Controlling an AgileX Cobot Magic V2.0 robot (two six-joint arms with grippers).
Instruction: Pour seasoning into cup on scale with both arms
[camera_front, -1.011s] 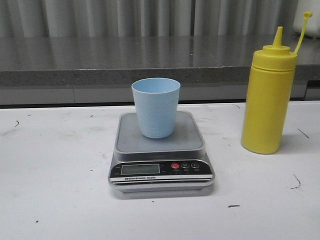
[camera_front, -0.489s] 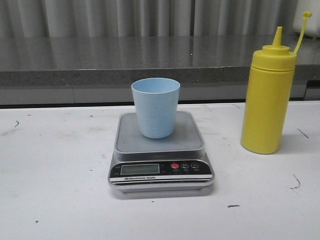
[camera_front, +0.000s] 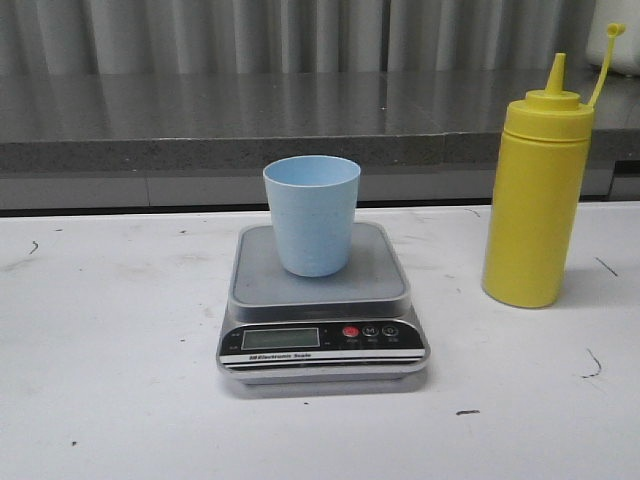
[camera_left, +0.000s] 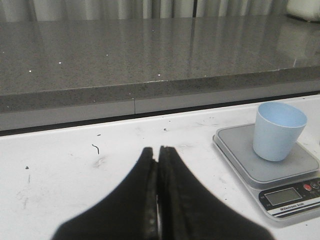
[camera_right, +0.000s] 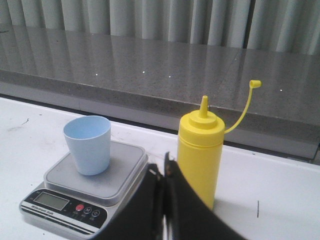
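The pale blue cup (camera_front: 312, 215) stands upright and empty on the silver-grey scale (camera_front: 320, 305) in the middle of the white table. To its right the tall yellow seasoning bottle (camera_front: 535, 195) stands upright, its cap hanging off on the strap. Neither gripper appears in the front view. The left wrist view shows my left gripper (camera_left: 157, 150) shut and empty over bare table, left of the scale (camera_left: 270, 162) and the cup (camera_left: 278, 130). My right gripper (camera_right: 162, 165) is shut and empty, high between the scale (camera_right: 92, 180) and the seasoning bottle (camera_right: 200, 150), short of both.
A grey stone ledge (camera_front: 250, 125) runs along the back of the table under a pleated curtain. A white object (camera_front: 612, 45) sits on the ledge behind the bottle. Small dark marks dot the white tabletop (camera_front: 110, 380).
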